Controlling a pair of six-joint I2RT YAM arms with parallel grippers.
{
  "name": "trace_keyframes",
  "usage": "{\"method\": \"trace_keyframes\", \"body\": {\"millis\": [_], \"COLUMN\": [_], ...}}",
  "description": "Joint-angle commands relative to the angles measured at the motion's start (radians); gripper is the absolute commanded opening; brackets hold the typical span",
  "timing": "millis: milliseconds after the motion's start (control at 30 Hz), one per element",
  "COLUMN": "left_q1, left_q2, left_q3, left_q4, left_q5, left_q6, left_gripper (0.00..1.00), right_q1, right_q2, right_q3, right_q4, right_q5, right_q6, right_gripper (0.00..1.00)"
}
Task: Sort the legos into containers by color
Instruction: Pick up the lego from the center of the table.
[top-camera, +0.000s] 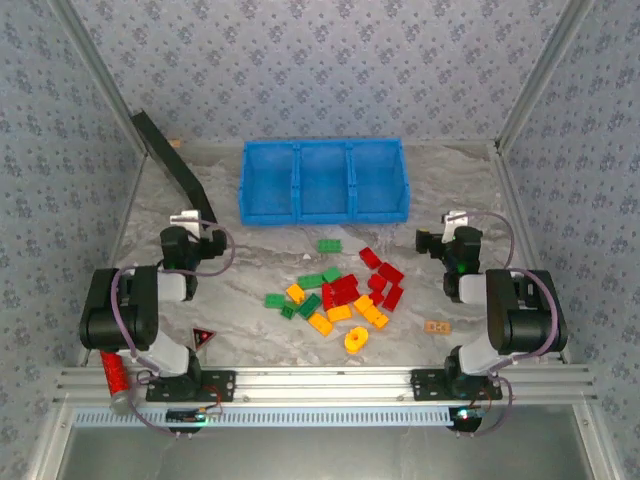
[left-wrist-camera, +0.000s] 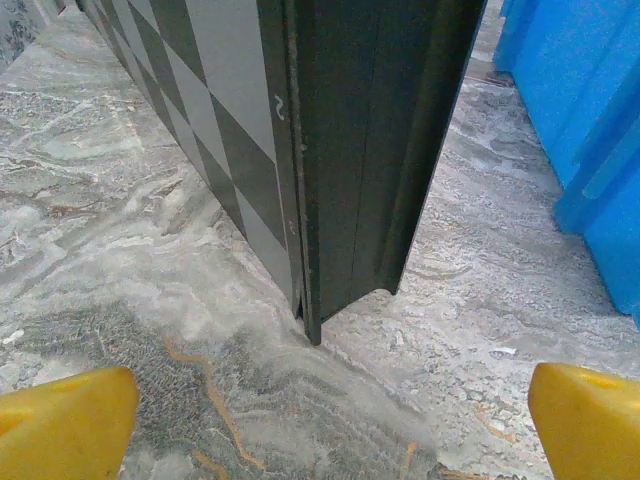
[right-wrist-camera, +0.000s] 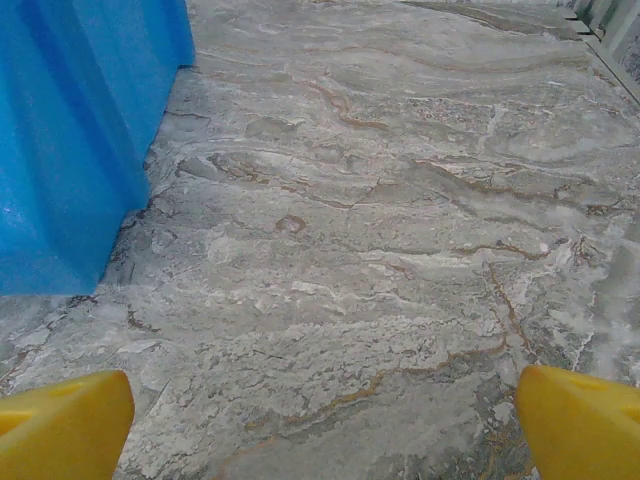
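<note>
Both left tool (left-wrist-camera: 320, 425) and right tool (right-wrist-camera: 320, 425) gape wide, unladen. We see legos (top-camera: 345, 290) clustered on the bench (top-camera: 250, 265) before the containers (top-camera: 325, 214).

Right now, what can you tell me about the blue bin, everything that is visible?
The blue bin looks like bright moulded plastic: one long open tray, two dividers making three side-by-side compartments, all empty. It stands upright on the marbled table, at the far middle. The legos lie nearer, not touching it.

no legible text, labels or numbers
</note>
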Motion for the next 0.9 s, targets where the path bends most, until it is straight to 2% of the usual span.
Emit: {"method": "trace_keyframes", "body": {"millis": [0, 767, 867], "left_q1": [-0.002, -0.002, -0.003], "left_q2": [-0.009, -0.009, -0.009], "left_q3": [0.011, 0.011, 0.011], "left_q4": [0.027, 0.027, 0.027], "left_q5": [0.022, 0.022, 0.022], "left_q6": [0.005, 0.006, 0.006], "left_gripper": [1.0, 1.0, 1.0], "right_q1": [-0.002, -0.005, 0.011], "right_q2": [0.005, 0.003, -0.068], "right_q3": [0.018, 0.015, 0.021], "right_q4": [0.015, 0.019, -0.039], "right_q5": [-0.005, -0.008, 0.113], "right_q6": [0.007, 0.008, 0.036], "right_gripper": [1.0, 1.0, 1.0]}}
